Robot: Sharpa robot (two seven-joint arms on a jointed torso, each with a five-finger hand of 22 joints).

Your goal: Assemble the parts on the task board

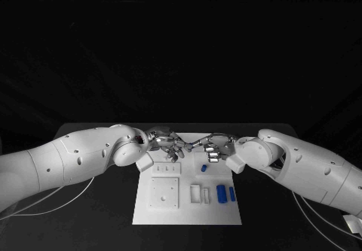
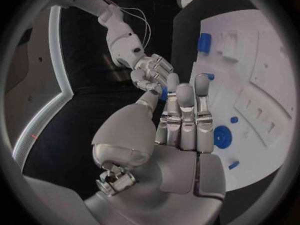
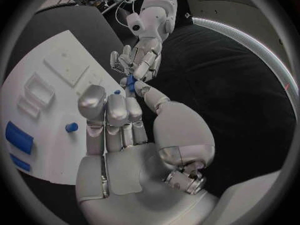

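Observation:
My two hands meet fingertip to fingertip over the far end of the white task board (image 1: 189,214). Between them is a small blue part (image 3: 131,83), also seen past my left fingers (image 2: 164,93). The left hand (image 1: 167,145) pinches it between thumb and a finger, and the right hand (image 1: 216,148) touches it with its thumb and a fingertip from the other side. Much of the part is hidden by the fingers. A blue peg (image 1: 203,168) stands on the board, and a blue block (image 1: 222,193) and a thin blue strip (image 1: 232,194) lie near its right edge.
A square white plate (image 1: 163,192) and two white rectangular frames (image 1: 201,193) lie on the board's near half. A round blue piece (image 2: 222,135) and small blue studs (image 2: 234,119) sit in the board under my left hand. Black table surrounds the board.

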